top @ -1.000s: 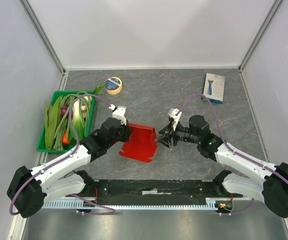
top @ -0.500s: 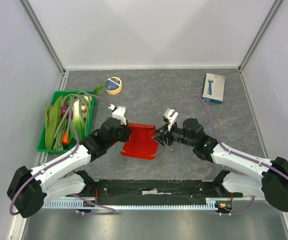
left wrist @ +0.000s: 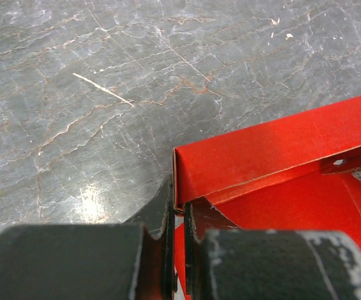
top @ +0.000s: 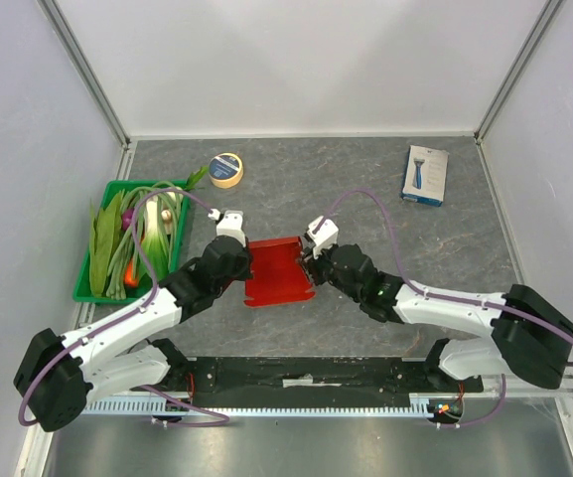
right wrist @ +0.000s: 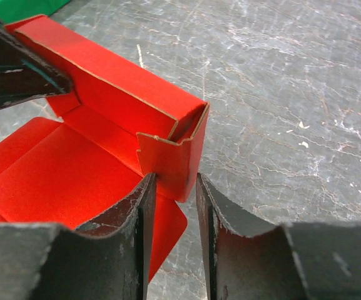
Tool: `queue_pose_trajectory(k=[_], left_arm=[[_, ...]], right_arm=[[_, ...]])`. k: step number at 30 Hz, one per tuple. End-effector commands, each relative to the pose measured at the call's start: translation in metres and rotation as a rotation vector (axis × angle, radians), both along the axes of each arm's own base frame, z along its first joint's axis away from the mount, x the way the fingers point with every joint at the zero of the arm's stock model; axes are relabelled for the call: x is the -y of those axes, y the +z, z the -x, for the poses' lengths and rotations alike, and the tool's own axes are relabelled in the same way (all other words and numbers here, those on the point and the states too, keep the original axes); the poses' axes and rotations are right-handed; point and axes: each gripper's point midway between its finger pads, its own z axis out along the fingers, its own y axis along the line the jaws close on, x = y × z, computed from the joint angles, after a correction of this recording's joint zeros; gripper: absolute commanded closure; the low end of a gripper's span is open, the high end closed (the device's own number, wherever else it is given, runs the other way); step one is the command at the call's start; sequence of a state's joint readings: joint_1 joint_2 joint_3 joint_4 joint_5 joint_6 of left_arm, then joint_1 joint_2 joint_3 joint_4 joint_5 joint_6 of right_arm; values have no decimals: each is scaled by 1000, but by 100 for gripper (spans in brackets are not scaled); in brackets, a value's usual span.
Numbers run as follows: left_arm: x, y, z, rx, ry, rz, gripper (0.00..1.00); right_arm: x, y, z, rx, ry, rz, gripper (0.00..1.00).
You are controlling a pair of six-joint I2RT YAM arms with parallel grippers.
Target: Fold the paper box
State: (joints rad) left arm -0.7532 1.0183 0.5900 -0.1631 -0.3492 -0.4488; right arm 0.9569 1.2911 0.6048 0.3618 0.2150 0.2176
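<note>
Grey marbled tabletop (top: 365,189); a paper box (top: 276,273) is held between two grippers. One wall is raised, pinched by the closed left gripper (left wrist: 180,203); its corner is straddled by the right gripper (right wrist: 174,181), grip unclear. Other sides are not yet folded.
</note>
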Motion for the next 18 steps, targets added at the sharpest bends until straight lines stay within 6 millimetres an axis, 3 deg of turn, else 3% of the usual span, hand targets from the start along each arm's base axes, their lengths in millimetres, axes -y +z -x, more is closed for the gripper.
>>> queue_pose_trajectory(k=[1,5,10,18], left_arm=[[6,29,-10,71,57,86,98],[8,27,-9,64,46,82,98],[13,27,-6,66,7,87,98],[16,28,1,91,-61,96,98]], right_arm=[[5,27,-30,106,-186,-70,65],[-6,31,-34,162,-142,-74,68],[-16,32,-38,214,-93,-44,63],[-15,32,-53,219,-41,-29,55]])
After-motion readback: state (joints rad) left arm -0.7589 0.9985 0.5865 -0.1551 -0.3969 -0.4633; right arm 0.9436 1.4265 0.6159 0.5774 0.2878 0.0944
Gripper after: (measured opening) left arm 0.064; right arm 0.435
